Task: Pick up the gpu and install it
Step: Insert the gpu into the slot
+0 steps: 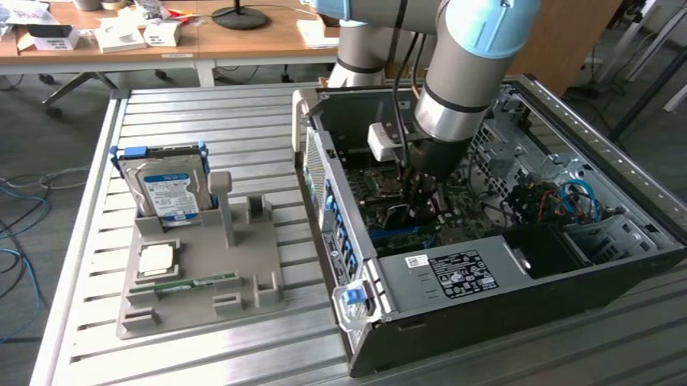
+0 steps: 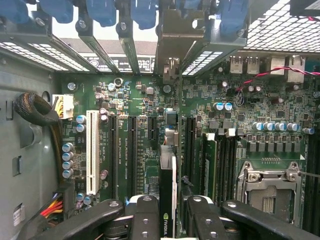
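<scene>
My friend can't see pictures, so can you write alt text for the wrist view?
The gripper holds the gpu edge-on, close over a green motherboard inside a computer case. A long white slot, a silver processor socket and a row of blue latches are also visible.

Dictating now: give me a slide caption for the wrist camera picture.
The claw grips the gpu edge-on over the expansion slots of the green motherboard.
</scene>
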`<action>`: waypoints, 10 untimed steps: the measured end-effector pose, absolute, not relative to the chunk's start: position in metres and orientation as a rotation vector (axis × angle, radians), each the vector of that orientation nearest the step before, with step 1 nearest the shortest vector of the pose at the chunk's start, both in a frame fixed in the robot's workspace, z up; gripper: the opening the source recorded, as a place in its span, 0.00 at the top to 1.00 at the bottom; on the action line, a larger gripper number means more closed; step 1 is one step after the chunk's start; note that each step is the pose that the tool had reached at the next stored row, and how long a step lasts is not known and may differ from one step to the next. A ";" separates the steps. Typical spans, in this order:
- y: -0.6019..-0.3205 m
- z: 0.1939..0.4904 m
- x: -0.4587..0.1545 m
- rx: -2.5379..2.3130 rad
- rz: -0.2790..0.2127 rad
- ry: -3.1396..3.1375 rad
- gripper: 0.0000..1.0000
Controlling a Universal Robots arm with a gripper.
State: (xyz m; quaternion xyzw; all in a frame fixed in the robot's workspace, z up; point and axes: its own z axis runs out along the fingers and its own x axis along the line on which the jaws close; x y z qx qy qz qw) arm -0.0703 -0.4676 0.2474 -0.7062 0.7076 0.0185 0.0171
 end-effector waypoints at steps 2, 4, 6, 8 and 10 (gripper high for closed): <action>-0.468 0.247 -0.070 -2.195 0.058 2.199 0.74; -0.468 0.246 -0.070 -2.195 0.058 2.199 0.74; -0.468 0.246 -0.070 -2.195 0.057 2.199 0.74; -0.468 0.246 -0.070 -2.195 0.058 2.199 0.74; -0.468 0.245 -0.071 -2.195 0.058 2.199 0.74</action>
